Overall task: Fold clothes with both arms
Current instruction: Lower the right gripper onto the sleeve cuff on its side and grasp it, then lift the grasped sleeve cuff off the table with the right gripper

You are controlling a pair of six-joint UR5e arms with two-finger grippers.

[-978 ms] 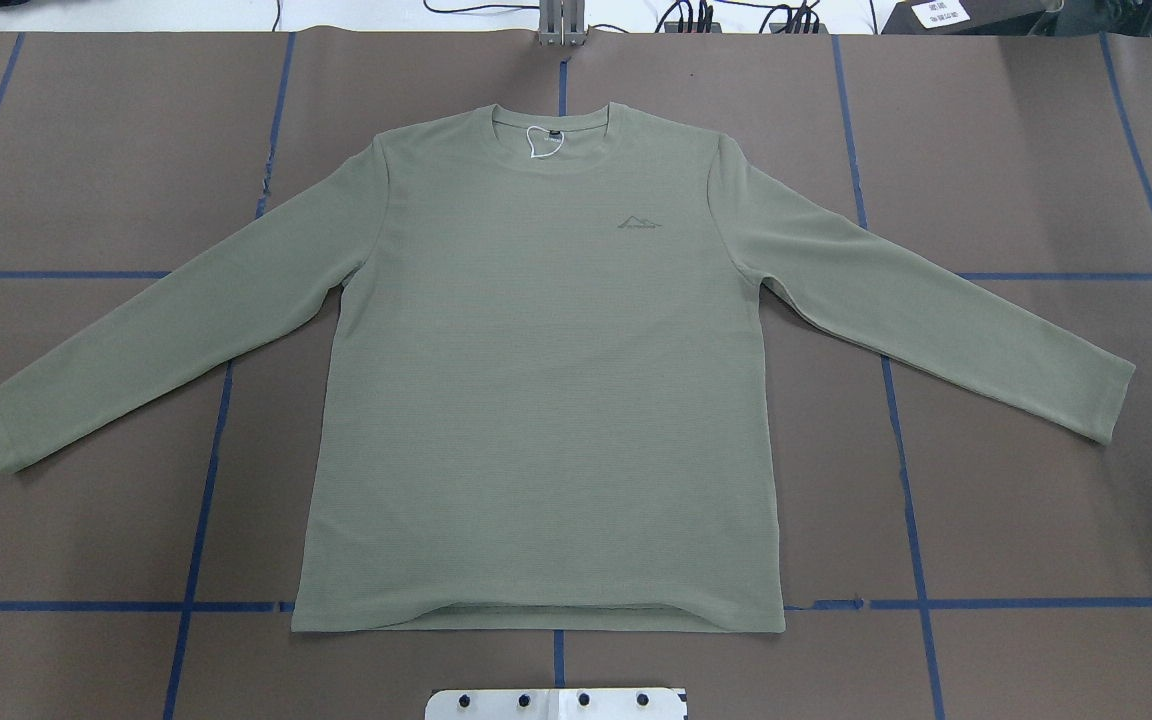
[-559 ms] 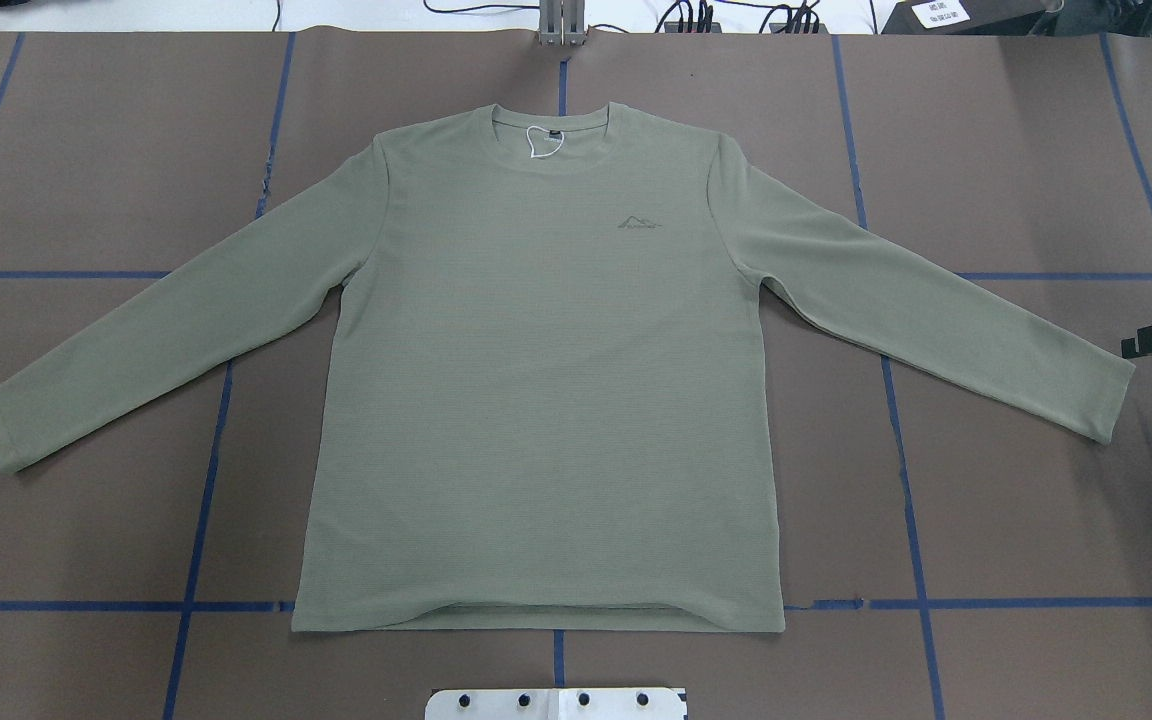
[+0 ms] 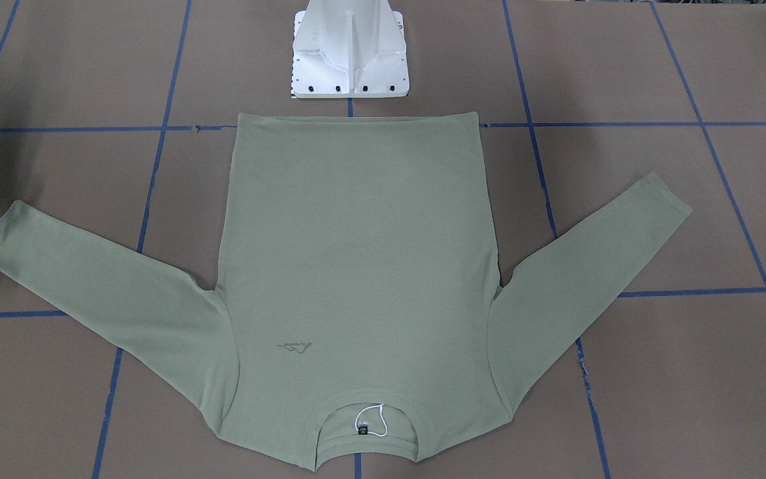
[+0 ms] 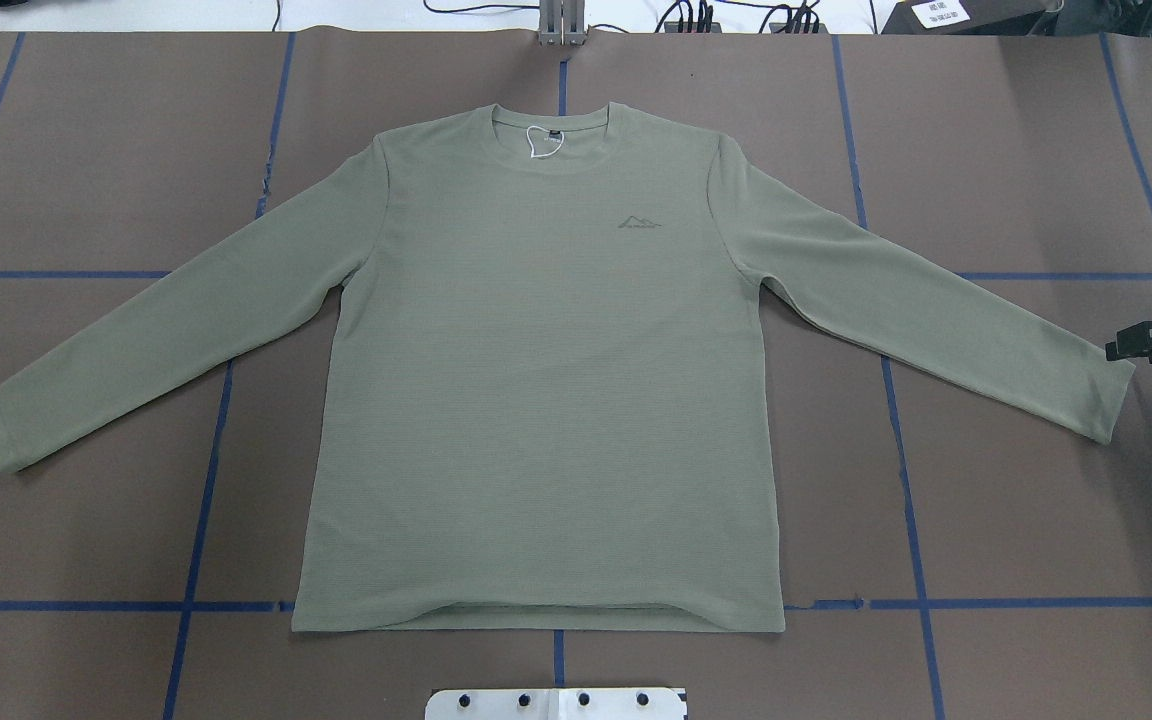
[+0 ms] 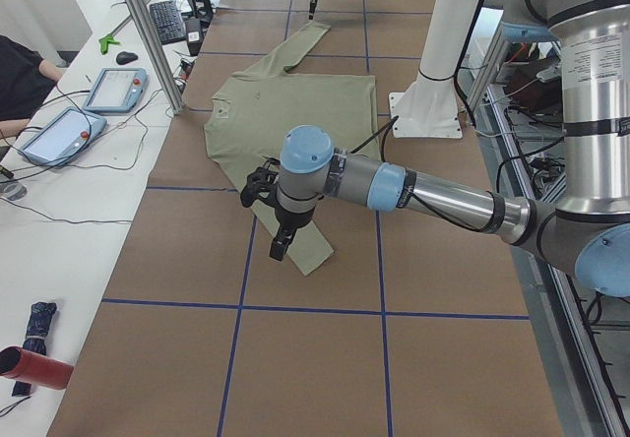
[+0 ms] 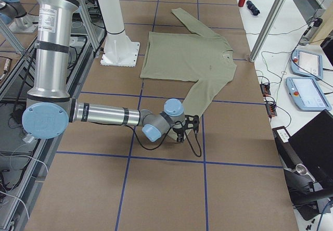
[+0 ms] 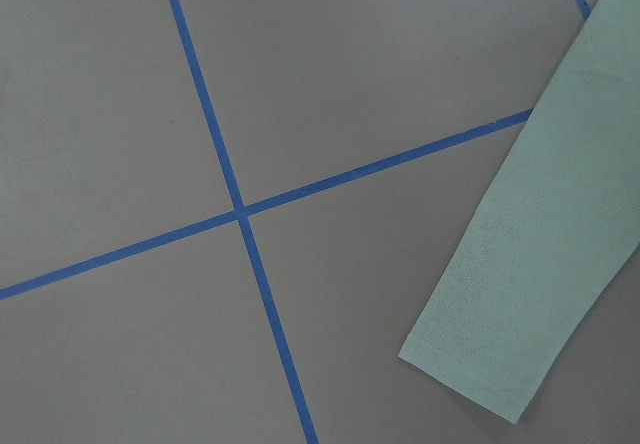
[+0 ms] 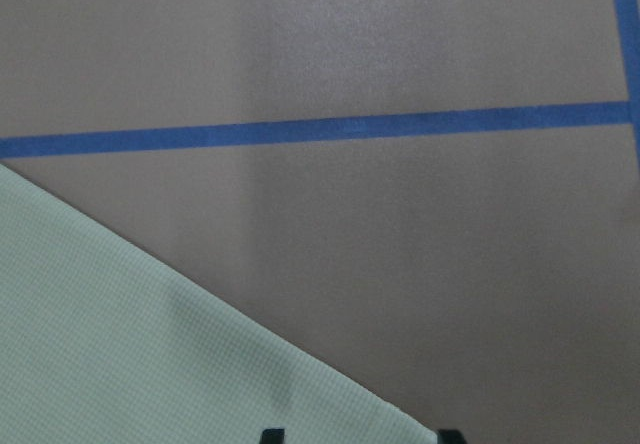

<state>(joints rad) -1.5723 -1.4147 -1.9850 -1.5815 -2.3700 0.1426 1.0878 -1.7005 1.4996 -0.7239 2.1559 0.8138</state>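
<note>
The clothes are one sage-green long-sleeved shirt (image 4: 546,400) lying flat, front up, with both sleeves spread out and the neckline (image 3: 366,426) at the far side from the base. My right gripper (image 4: 1121,350) comes in at the table's right edge, just beside the right sleeve's cuff (image 4: 1101,400). In the right wrist view its fingertips (image 8: 272,434) stand apart over the sleeve's edge, open and holding nothing. The left gripper (image 5: 279,222) shows only in the exterior left view, hanging over the left cuff (image 5: 313,257); it is holding nothing, but I cannot tell whether it is open or closed. The left wrist view shows that cuff (image 7: 480,364) and no fingers.
The white pedestal base (image 3: 350,60) stands just behind the shirt's hem. Blue tape lines (image 4: 911,500) cross the brown table cover. A metal post (image 4: 561,25) stands at the far edge. Tablets (image 5: 113,88), cables and a person's arm (image 5: 25,68) are at the side bench.
My right gripper has slid in from the right edge of the overhead view toward the right sleeve's cuff. The shirt has not moved.
</note>
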